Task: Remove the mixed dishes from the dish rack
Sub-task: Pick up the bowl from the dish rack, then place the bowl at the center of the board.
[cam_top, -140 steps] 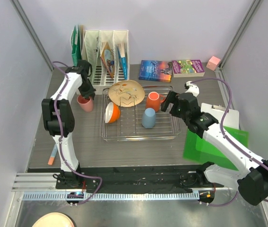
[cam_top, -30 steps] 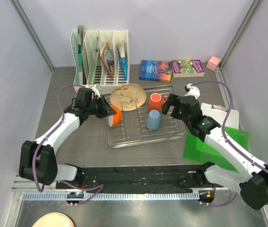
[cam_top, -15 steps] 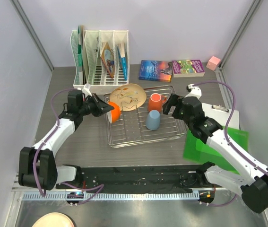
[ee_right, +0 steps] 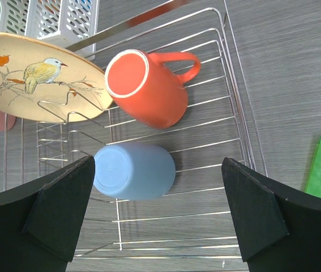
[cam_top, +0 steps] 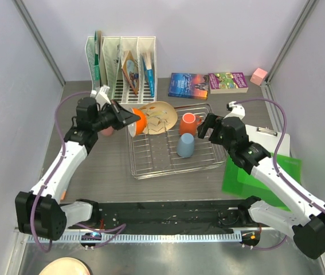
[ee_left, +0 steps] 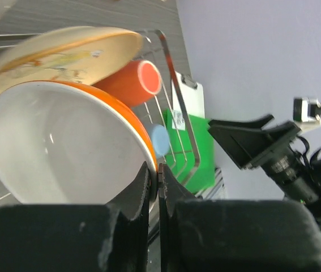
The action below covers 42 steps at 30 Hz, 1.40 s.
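Observation:
My left gripper (cam_top: 129, 119) is shut on the rim of the small orange bowl (cam_top: 139, 120) and holds it tilted above the dish rack's (cam_top: 171, 163) back left corner. In the left wrist view the bowl's cream inside (ee_left: 64, 141) fills the left side, pinched at the gripper (ee_left: 158, 175). The beige plate (cam_top: 157, 116) leans at the rack's back. The orange mug (cam_top: 188, 123) and the grey-blue cup (cam_top: 186, 145) lie in the rack. The pink cup (cam_top: 106, 131) stands left of the rack, half hidden by my left arm. My right gripper (cam_top: 206, 126) is open and empty beside the mug; the right wrist view (ee_right: 160, 209) shows the mug (ee_right: 149, 90) and cup (ee_right: 135, 171) below it.
A white slotted file holder (cam_top: 122, 69) stands at the back left. Two books (cam_top: 188, 85) (cam_top: 228, 81) and a pink block (cam_top: 259, 75) lie at the back right. A clipboard (cam_top: 271, 137) and a green sheet (cam_top: 262, 175) lie right of the rack. A peach disc (cam_top: 65, 266) sits below the table's front edge.
My left gripper has moved right and risen with the orange bowl, lifting it off the rack's left side. The right gripper has barely moved.

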Each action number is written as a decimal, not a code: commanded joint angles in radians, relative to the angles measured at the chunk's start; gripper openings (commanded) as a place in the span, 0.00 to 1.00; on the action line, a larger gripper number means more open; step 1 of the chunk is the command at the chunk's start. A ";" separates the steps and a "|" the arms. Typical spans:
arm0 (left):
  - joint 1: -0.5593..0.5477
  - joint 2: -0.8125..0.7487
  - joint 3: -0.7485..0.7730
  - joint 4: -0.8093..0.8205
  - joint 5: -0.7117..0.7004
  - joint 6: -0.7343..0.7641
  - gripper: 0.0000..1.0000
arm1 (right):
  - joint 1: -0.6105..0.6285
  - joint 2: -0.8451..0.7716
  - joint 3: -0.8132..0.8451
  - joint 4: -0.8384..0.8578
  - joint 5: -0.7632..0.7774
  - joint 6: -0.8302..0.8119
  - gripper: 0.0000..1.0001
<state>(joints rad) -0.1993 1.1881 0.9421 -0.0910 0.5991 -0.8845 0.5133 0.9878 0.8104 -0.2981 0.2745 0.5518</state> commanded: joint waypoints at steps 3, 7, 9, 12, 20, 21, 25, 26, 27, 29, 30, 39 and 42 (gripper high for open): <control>-0.216 -0.010 0.309 -0.315 -0.211 0.341 0.00 | 0.002 0.003 0.090 -0.009 0.000 -0.007 0.99; -0.333 0.041 0.441 -0.522 -0.392 0.441 0.00 | 0.001 0.043 0.142 -0.058 0.026 -0.010 0.99; -0.392 0.068 0.487 -0.579 -0.510 0.478 0.00 | 0.002 0.051 0.182 -0.085 0.048 -0.013 0.99; -0.477 0.113 0.553 -0.708 -0.753 0.587 0.00 | 0.002 0.069 0.245 -0.171 0.104 -0.012 0.99; -0.849 0.188 0.486 -0.761 -1.243 0.880 0.00 | 0.002 0.130 0.351 -0.242 0.069 -0.012 0.98; -0.865 0.182 0.474 -0.733 -1.246 0.907 0.00 | 0.001 0.144 0.357 -0.245 0.039 -0.012 0.98; -0.908 0.136 0.437 -0.688 -1.143 0.946 0.00 | 0.002 0.172 0.389 -0.256 -0.023 -0.024 0.97; -0.914 0.105 0.422 -0.681 -1.115 0.956 0.00 | 0.001 0.178 0.403 -0.257 -0.035 -0.030 0.97; -0.919 0.088 0.414 -0.670 -1.080 0.976 0.00 | 0.002 0.183 0.409 -0.262 -0.046 -0.035 0.97; -0.925 0.058 0.391 -0.647 -0.973 1.001 0.00 | 0.001 0.196 0.427 -0.266 -0.087 -0.052 0.97; -0.933 0.027 0.382 -0.635 -0.955 1.015 0.00 | 0.001 0.201 0.434 -0.268 -0.099 -0.053 0.97; -0.821 0.062 0.461 -0.746 -1.154 0.854 0.00 | 0.002 0.184 0.385 -0.233 -0.098 -0.035 0.97; -0.657 0.073 0.465 -0.791 -1.144 0.719 0.00 | 0.002 0.166 0.345 -0.205 -0.107 -0.018 0.97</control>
<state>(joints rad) -1.0172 1.2510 1.3598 -0.8234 -0.4706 -0.0036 0.5133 1.1938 1.1881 -0.5533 0.1879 0.5224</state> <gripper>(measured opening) 0.045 0.971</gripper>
